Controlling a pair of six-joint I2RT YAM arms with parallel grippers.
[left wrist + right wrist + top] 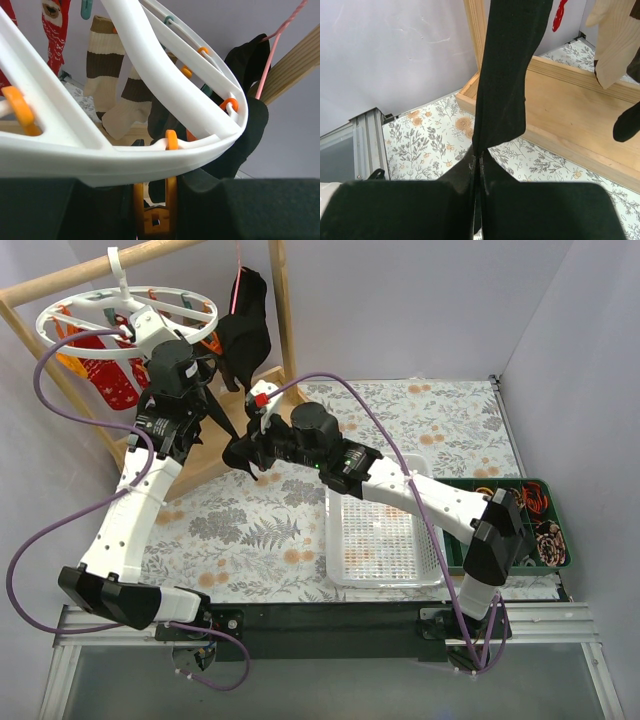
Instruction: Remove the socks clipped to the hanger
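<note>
**Black sock taut between hanger and right tool**

The black sock (505, 75) stretches down from the hanger (60, 315) to the right tool (477, 192), which is pinched tight on its lower end above the table (250, 530). The left tool (155, 200) grips an orange clip (171, 200) under the ring. Red socks (105, 375) and striped socks (102, 55) hang nearby.

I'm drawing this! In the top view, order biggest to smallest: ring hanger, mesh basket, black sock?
1. White plastic mesh basket and white plastic ring hanger: too alike; hanger hangs nearer the camera.
2. Black fabric sock.
</note>
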